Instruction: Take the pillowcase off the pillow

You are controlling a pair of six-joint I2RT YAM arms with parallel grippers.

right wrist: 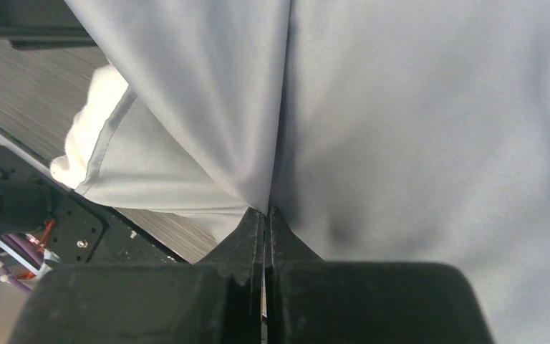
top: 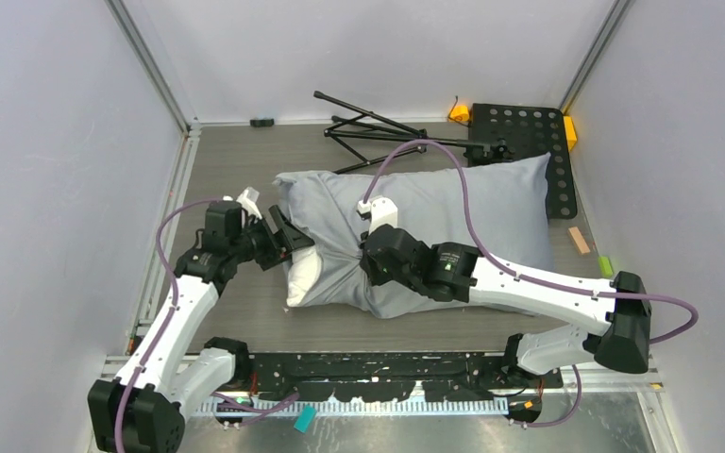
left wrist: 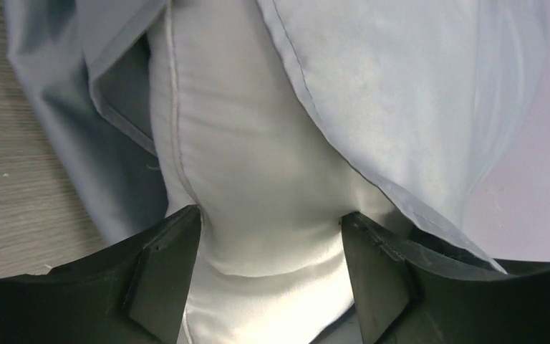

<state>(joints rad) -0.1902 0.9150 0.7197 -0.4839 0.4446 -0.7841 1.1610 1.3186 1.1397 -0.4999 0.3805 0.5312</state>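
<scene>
**Ann:** The pillow [top: 300, 279] lies across the table [top: 236, 170], and nearly all of it sits inside the pillowcase [top: 477, 203]. Only its near-left corner pokes out white, at the open end of the case.

**Ben:** And the left gripper [left wrist: 271, 213] is right at that bare corner. Its jaws stand wide apart, with one of its fingers [left wrist: 161, 279] on each side of the white bulge. That one is released, not clamped.

**Ann:** The stuffing fills the gap between them, though. The wrist view does not show whether the pads actually press on the pillow. The hem of the case runs slantwise across the pillow just beyond the fingertips.

**Ben:** Over to the right gripper [right wrist: 266, 215]. It sits about midway between the pillow's long edges, left of the middle, and it is clenched tight. A fold of blue-grey pillowcase runs straight into the closed tips.

**Ann:** From above, the creases in the case fan out over the pillow from that pinch. The two grippers are near each other, both at the pillow's left part.

**Ben:** The right arm's purple cable [top: 463, 193] arcs over the top of the pillow. Behind the pillow lies a folded black stand [top: 368, 127]. A black perforated plate [top: 529, 127] sits just past the pillow's far-right corner.
</scene>
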